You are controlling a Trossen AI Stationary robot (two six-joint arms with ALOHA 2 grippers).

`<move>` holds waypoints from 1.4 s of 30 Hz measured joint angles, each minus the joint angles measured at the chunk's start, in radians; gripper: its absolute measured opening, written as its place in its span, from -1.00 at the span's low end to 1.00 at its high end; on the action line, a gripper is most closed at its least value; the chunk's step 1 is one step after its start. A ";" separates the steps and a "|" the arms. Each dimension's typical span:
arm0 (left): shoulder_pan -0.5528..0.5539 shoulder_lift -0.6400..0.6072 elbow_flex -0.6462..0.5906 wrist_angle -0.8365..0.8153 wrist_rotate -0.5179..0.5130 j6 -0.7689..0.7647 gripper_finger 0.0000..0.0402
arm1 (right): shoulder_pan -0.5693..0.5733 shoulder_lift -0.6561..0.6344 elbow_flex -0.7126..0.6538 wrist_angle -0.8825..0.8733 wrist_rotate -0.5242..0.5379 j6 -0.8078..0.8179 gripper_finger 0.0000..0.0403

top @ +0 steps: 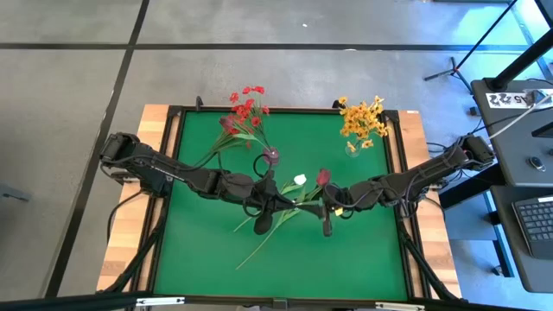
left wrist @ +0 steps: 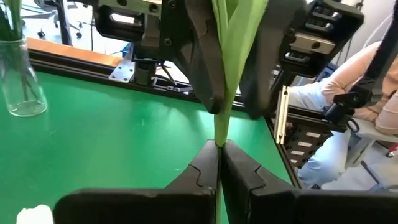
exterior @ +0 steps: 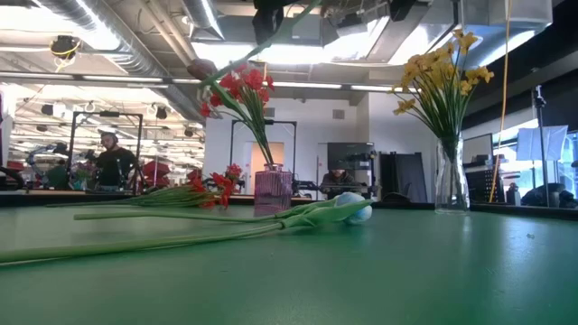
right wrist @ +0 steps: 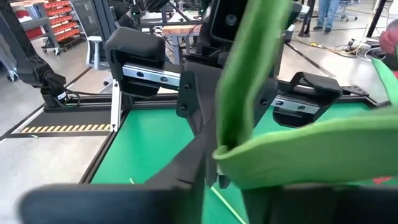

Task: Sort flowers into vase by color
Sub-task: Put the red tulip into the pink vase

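Seen from above, two dark robot arms reach in from either side and meet over the middle of a green-topped table (top: 199, 259). Between them is a long thin green stem with leaves (top: 298, 197), topped by a single maroon bud (top: 323, 177).

The left gripper (top: 275, 206) is clamped on this stem: its wrist camera shows the two dark fingers (left wrist: 205, 168) pressed together with the green stem pinched between them. The right gripper (top: 328, 210) is just beside it on the same stem. Its fingers are around the stem and leaf in its own wrist view, and they are opening to let go.

This looks like a hand-over of the maroon flower from one arm to the other, midway through the sorting.

At the far edge of the table, a small pinkish glass vase (exterior: 273, 192) holds red clustered sprays (top: 246, 102), and a tall clear glass vase (exterior: 449, 174) holds yellow-orange clustered sprays (top: 363, 118). A white-budded flower (exterior: 350, 209) and more red sprays (exterior: 212, 188) lie flat on the table, so several stems remain unsorted.

Next, the right gripper would probably need to release fully and back away without snagging the leaves. The left arm would then carry the stem toward a vase, keeping it upright enough to enter the narrow mouth.
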 joint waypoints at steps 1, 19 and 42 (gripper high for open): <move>0.000 0.000 0.000 0.000 -0.010 0.000 -0.99 | 0.000 -0.001 0.000 -0.008 0.000 0.000 -0.48; -0.023 -0.096 0.001 0.008 -0.291 0.101 -1.00 | 0.001 -0.175 0.001 -0.319 -0.003 0.127 0.37; 0.203 -0.158 -0.504 0.990 -0.232 0.286 -1.00 | 0.165 -0.195 -0.001 -0.418 0.212 0.132 0.15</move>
